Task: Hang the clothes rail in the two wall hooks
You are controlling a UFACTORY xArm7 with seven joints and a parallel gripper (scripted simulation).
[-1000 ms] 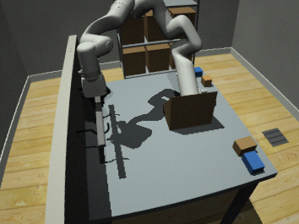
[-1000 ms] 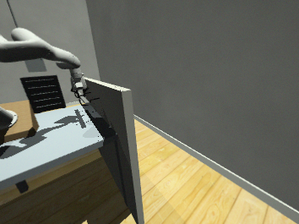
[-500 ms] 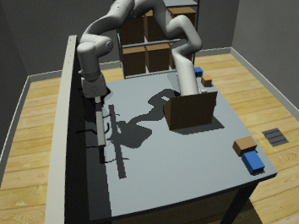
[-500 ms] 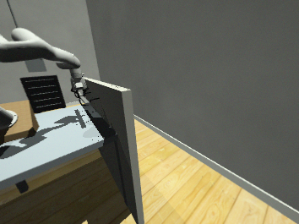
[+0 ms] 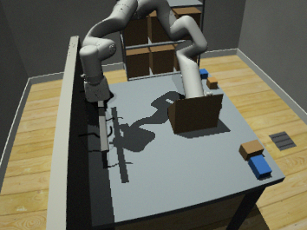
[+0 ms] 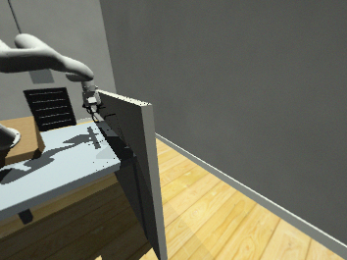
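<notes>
The clothes rail (image 5: pixel 104 128) is a long grey bar that runs along the wall panel (image 5: pixel 62 131) at the table's left side. My gripper (image 5: pixel 101 101) points down and is at about the rail's middle. Two thin dark hooks (image 5: pixel 88 134) stick out of the panel at the rail's level; I cannot tell whether the rail rests in them. The rail's dark shadow lies on the table beside it. In the exterior view the gripper (image 6: pixel 92 101) sits close to the panel's top edge (image 6: pixel 124 99), and the rail is mostly hidden.
A brown open box (image 5: pixel 196 112) stands mid-table around the arm's base. A small brown block (image 5: pixel 251 148) and a blue block (image 5: pixel 259 166) lie at the right front corner. Two more blocks (image 5: pixel 208 79) lie at the back right. Shelves with boxes (image 5: pixel 156 49) stand behind.
</notes>
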